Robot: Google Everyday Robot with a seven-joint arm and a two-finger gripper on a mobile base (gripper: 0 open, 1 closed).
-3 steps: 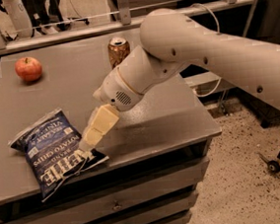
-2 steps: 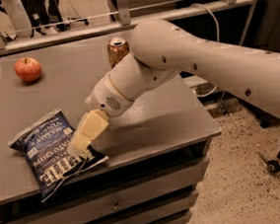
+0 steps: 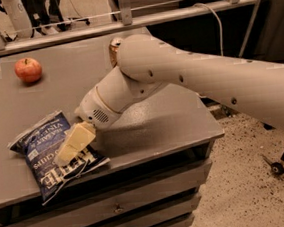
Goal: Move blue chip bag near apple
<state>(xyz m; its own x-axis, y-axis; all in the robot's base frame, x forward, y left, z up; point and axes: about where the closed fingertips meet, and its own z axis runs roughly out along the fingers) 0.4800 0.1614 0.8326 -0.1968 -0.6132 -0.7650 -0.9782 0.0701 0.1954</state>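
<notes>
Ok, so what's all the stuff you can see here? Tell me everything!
blue chip bag: one, dark blue with white letters, lying flat at the table's front left corner
apple: one, red, back left of the table
drink can: one, gold-brown, back middle, mostly hidden behind the arm
table: one, grey, fills the middle of the view
drawers: three, grey, under the table top
rail: one, metal, behind the table
floor: speckled, right of the table
arm: one, white, reaching in from the right
hand: one, cream, over the blue chip bag
</notes>
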